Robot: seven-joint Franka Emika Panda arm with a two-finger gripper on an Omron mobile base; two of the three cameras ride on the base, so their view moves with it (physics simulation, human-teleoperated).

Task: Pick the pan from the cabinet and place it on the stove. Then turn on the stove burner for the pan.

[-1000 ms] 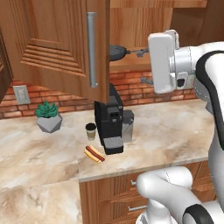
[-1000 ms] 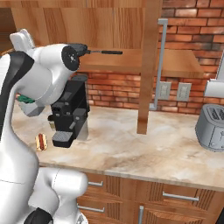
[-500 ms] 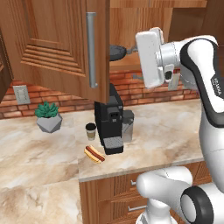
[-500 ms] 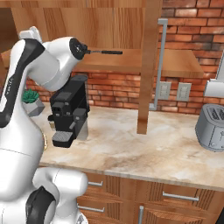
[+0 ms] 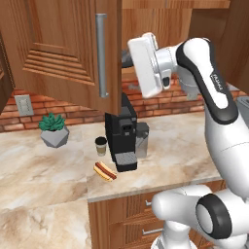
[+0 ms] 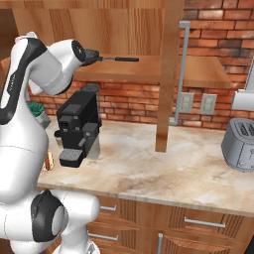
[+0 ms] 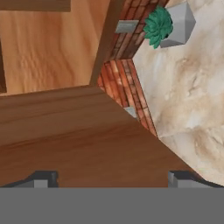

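The cabinet (image 6: 149, 69) hangs open above the counter, its left door (image 5: 58, 48) and right door (image 6: 166, 74) swung out, each with a long silver bar handle (image 5: 101, 53). On its shelf lies the dark pan (image 6: 93, 53), with its thin black handle (image 6: 121, 58) pointing right and its body partly hidden behind my arm. My white wrist (image 5: 146, 65) is raised to shelf height at the opening, just right of the left door's edge. In the hand view my gripper (image 7: 111, 181) is open, fingertips (image 7: 41, 179) wide apart over a brown cabinet panel, with nothing between them. The stove is out of view.
Below the cabinet a black coffee machine (image 5: 121, 138) stands on the marble counter (image 6: 163, 168), with a small cup (image 5: 100, 145) and a hot dog (image 5: 104, 171) beside it. A potted plant (image 5: 53, 129) sits to the left and a silver toaster (image 6: 240, 144) at the far right.
My arm has swung left, carrying the hand across the cabinet opening toward the left door's edge and in front of the pan. The jaws stayed open.
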